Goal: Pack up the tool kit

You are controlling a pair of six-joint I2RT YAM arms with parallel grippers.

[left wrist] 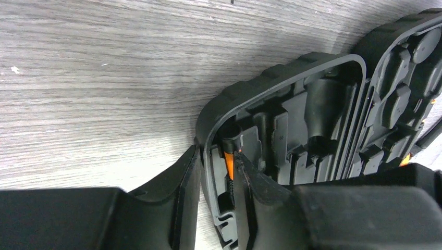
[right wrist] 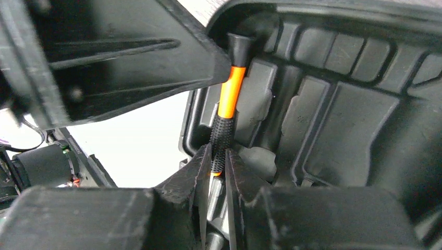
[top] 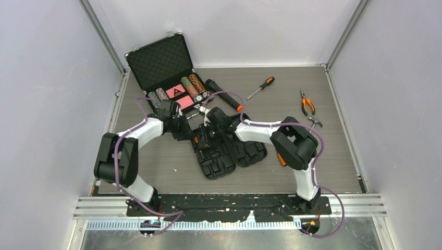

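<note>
The tool kit case (top: 229,156) lies open on the table, a black clamshell with moulded slots. A slim orange-and-black tool (right wrist: 231,88) lies in the slot along the case's left edge. My right gripper (right wrist: 218,161) is shut on the tool's knurled black grip. My left gripper (left wrist: 218,154) straddles the case wall (left wrist: 208,120) at that corner. One finger (left wrist: 185,187) is outside on the table side, and the other is inside against the tool's orange part (left wrist: 228,162). In the top view both grippers, left (top: 183,129) and right (top: 207,129), meet at the case's far left corner.
An open poker chip case (top: 164,73) stands at the back left, close behind the left gripper. A black flashlight (top: 224,95) lies behind the tool kit. A screwdriver (top: 260,87), pliers (top: 307,103) and a small metal tool (top: 314,122) lie at the back right.
</note>
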